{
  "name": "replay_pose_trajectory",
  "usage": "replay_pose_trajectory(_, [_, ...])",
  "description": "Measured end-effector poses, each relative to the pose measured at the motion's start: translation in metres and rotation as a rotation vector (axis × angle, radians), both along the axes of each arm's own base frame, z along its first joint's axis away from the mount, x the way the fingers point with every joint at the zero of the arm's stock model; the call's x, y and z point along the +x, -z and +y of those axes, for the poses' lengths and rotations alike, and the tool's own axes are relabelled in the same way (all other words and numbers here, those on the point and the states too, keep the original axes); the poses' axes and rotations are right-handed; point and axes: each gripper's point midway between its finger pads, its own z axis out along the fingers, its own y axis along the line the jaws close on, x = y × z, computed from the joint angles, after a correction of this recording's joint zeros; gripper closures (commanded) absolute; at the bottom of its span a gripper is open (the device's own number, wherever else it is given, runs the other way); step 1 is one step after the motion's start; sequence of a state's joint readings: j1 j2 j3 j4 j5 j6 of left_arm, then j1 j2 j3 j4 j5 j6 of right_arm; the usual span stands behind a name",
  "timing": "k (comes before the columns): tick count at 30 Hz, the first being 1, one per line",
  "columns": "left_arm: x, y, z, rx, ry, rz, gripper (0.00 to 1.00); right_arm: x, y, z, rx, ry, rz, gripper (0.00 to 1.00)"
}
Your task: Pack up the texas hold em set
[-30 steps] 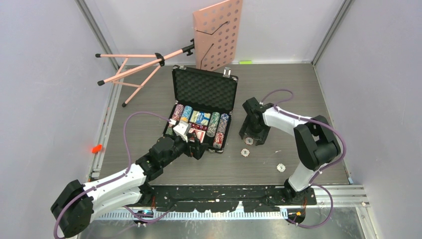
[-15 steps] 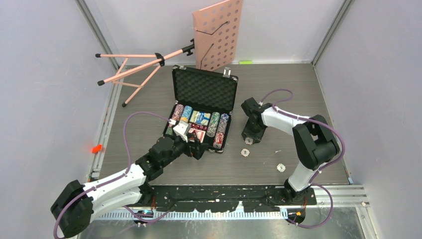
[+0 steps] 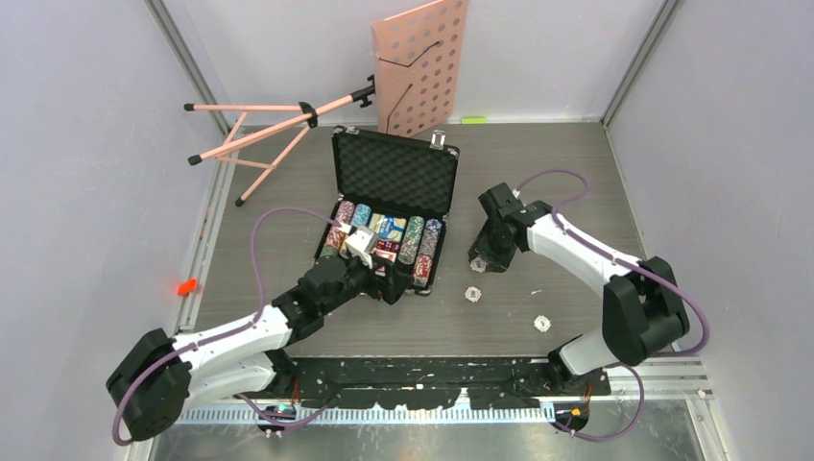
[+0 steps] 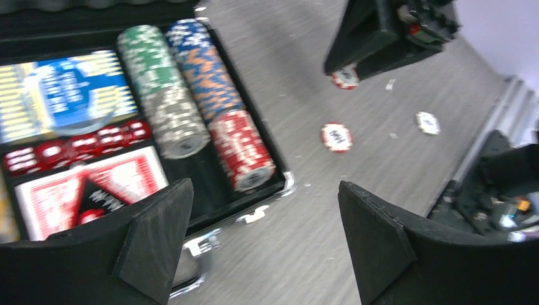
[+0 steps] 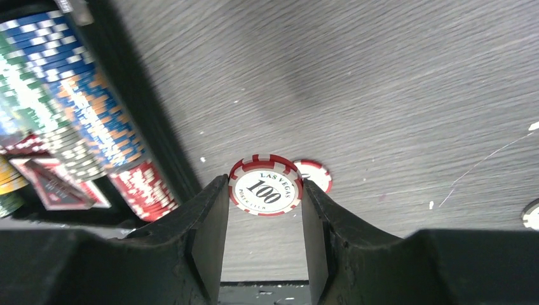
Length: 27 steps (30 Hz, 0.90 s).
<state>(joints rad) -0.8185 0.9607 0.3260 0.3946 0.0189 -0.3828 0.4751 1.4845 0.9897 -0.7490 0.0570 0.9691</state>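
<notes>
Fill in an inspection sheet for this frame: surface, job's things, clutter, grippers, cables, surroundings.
Surface: grey wood-grain table with a few pale flecks.
Job's things: black case open with its lid upright, holding chip rows, card decks and red dice. A loose chip and a paler chip lie on the table to its right.
Clutter: pink music stand behind the case; small orange object by the left rail.
Grippers: left gripper open and empty above the case's near right corner; right gripper shut on a red chip.
Cables: purple cables loop off both arms.
Surroundings: pale walls on three sides; metal rails at the table edges.
</notes>
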Motion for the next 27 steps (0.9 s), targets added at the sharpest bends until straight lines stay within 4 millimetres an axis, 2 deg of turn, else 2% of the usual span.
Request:
replay_pose_trajectory(7, [-0.023, -0.018, -0.064, -0.089, 0.111, 0.044, 0.16, -0.006, -0.023, 0.014, 0.108, 0.009, -0.018, 0.79])
replay_pose_trajectory(12, [-0.014, -0.014, -0.099, -0.156, 0.096, 0.095, 0.24, -0.009, -0.037, 0.025, 0.191, 0.019, -0.024, 0.79])
replay_pose_trajectory(16, [-0.002, -0.011, -0.112, -0.189, 0.053, 0.119, 0.31, -0.009, -0.051, 0.03, 0.24, 0.02, -0.052, 0.79])
replay_pose_trajectory(21, [0.01, -0.019, -0.116, -0.24, -0.004, 0.125, 0.42, -0.01, -0.061, 0.034, 0.279, 0.024, -0.067, 0.79])
replay_pose_trajectory(27, [0.019, -0.029, -0.126, -0.284, -0.029, 0.138, 0.46, -0.013, -0.067, 0.038, 0.316, 0.024, -0.076, 0.79])
